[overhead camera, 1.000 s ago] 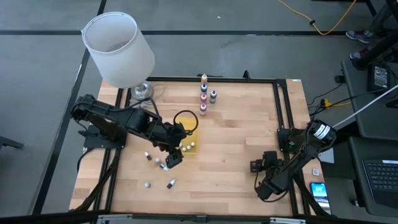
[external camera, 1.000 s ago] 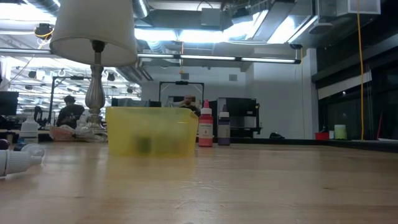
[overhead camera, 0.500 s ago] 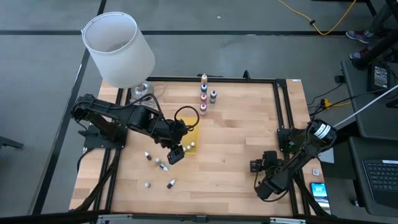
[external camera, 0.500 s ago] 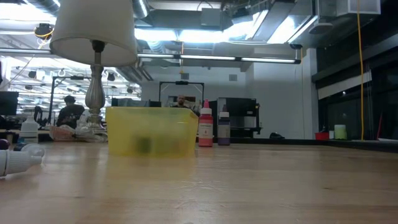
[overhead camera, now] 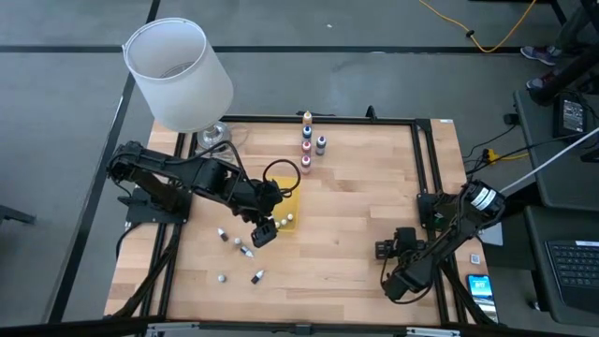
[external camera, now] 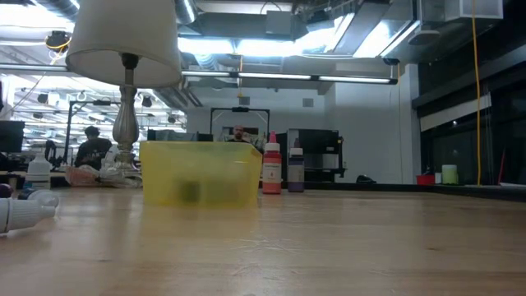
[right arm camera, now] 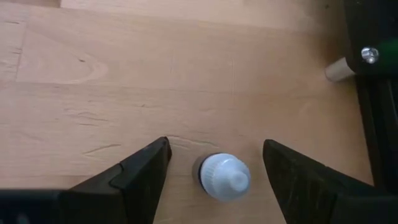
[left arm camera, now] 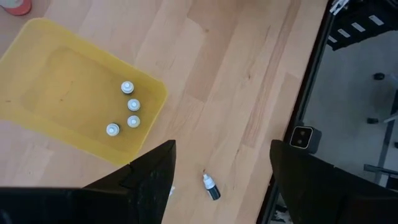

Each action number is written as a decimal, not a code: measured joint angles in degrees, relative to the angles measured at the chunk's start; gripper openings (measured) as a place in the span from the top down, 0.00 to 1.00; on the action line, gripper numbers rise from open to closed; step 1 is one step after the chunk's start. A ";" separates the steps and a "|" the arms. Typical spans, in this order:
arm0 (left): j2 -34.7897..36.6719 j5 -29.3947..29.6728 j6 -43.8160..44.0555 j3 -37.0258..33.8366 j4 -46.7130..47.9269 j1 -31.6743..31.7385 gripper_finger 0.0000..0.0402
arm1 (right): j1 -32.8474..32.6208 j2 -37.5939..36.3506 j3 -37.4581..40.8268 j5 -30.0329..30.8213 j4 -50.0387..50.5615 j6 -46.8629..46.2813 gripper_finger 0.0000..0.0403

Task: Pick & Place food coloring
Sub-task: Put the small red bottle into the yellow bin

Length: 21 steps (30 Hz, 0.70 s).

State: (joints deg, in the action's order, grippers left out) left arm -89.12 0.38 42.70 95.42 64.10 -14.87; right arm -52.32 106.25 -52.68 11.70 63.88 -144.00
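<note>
A yellow tray [left arm camera: 74, 99] holds several white-capped food coloring bottles [left arm camera: 130, 104] standing upright. My left gripper [left arm camera: 221, 155] hangs open above the tray's near edge [overhead camera: 263, 234], with nothing between its fingers. Loose bottles lie on the wood near it [overhead camera: 245, 249], one of them dark [left arm camera: 210, 186]. More bottles stand in a group at the table's far edge [overhead camera: 306, 148]. My right gripper [right arm camera: 214, 165] is low at the near right [overhead camera: 382, 249], open. Its fingers stand on either side of an upright white-capped bottle [right arm camera: 224, 176] without touching it.
A lamp with a white shade [overhead camera: 178, 75] stands on its base [overhead camera: 213, 136] at the far left corner. Black frame rails [overhead camera: 426, 159] border the table. A phone [overhead camera: 479, 286] lies beyond the near right rail. Bare wood lies in the middle [overhead camera: 346, 206].
</note>
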 joint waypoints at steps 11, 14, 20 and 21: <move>0.00 -0.07 -0.48 0.00 0.02 0.00 0.37 | 0.14 -0.01 -0.18 -0.72 0.02 -0.24 0.34; 0.00 -0.07 -0.48 0.00 0.02 0.00 0.37 | 0.14 -0.01 -0.66 -1.00 0.25 -0.20 0.34; 0.00 -0.08 -1.05 0.00 0.12 0.00 0.37 | 0.05 0.07 -3.65 -2.25 0.80 0.23 0.34; 0.00 -0.09 -1.05 0.00 0.11 0.00 0.37 | 0.05 0.07 -3.65 -2.24 0.94 0.24 0.34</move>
State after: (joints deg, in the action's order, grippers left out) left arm -89.12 0.30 41.65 95.42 64.20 -14.87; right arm -52.27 106.32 -56.34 9.46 64.82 -143.76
